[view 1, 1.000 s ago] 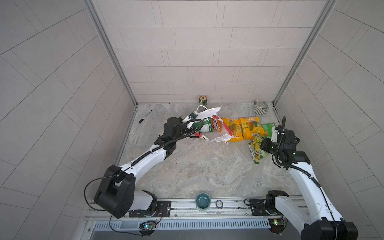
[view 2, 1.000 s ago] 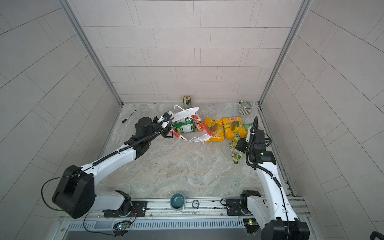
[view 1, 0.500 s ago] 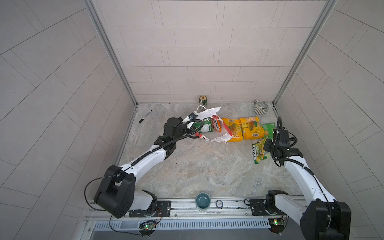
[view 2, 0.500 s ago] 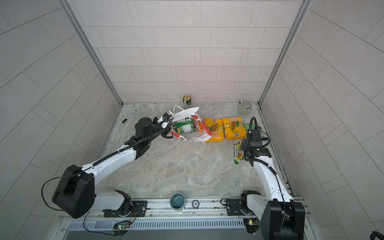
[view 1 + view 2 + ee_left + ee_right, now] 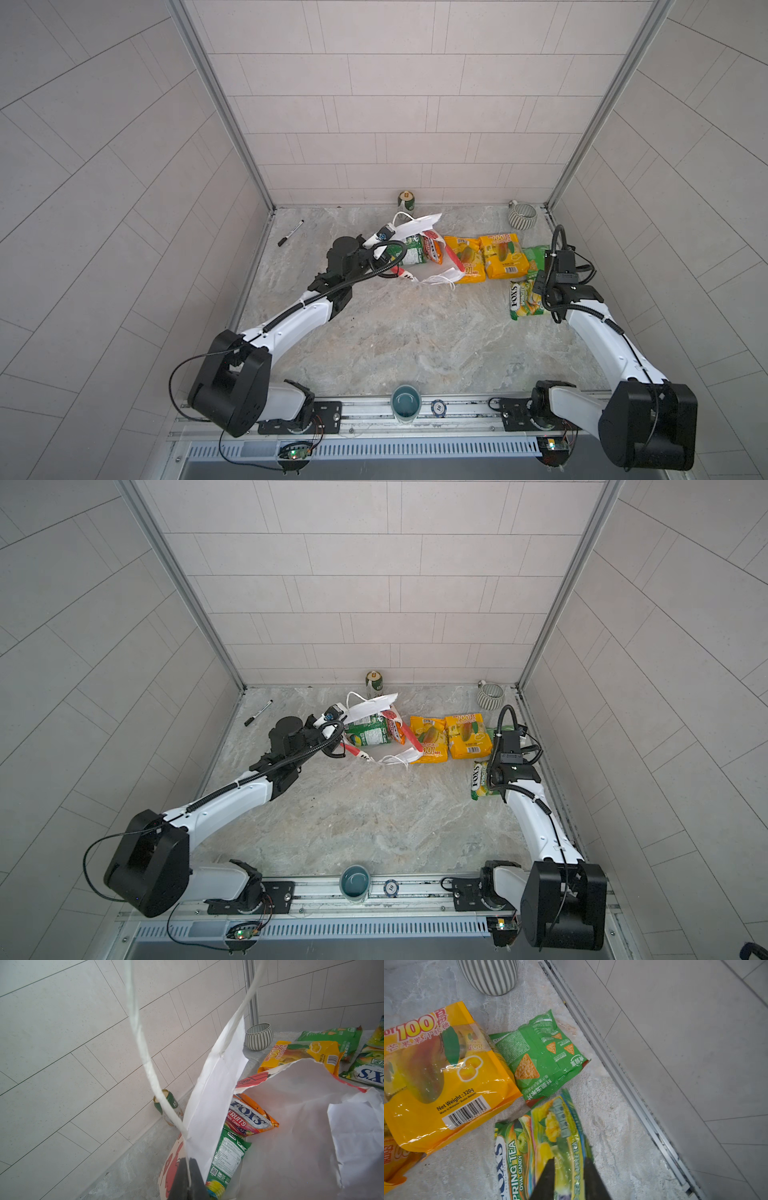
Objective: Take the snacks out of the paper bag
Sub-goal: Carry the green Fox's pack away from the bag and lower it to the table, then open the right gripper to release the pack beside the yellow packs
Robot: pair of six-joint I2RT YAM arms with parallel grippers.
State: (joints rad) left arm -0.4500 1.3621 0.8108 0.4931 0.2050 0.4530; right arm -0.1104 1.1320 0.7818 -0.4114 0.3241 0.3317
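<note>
On the table [image 5: 415,332], pinching the bag [image 5: 216,1088] by its cord [image 5: 145,1057] with left gripper [image 5: 188,1162], with right gripper [image 5: 569,1160] spread above the yellow-green packet [image 5: 529,1147].

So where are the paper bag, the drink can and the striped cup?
paper bag [image 5: 417,225]: in a top view, its raised white flap.
drink can [image 5: 407,203]: in a top view, its green side.
striped cup [image 5: 488,976]: right wrist view, its ribbed wall.

"100" and "Net Weight: 320g" were read on the yellow-orange packet [image 5: 436,1076]. "SPRING TEA OVAL CANDY" was made out on the yellow-green packet [image 5: 519,1147], and "FOX'S FRUITS OVAL CANDY" was spotted on the red-orange packet [image 5: 247,1120] in the paper bag [image 5: 301,1126].
</note>
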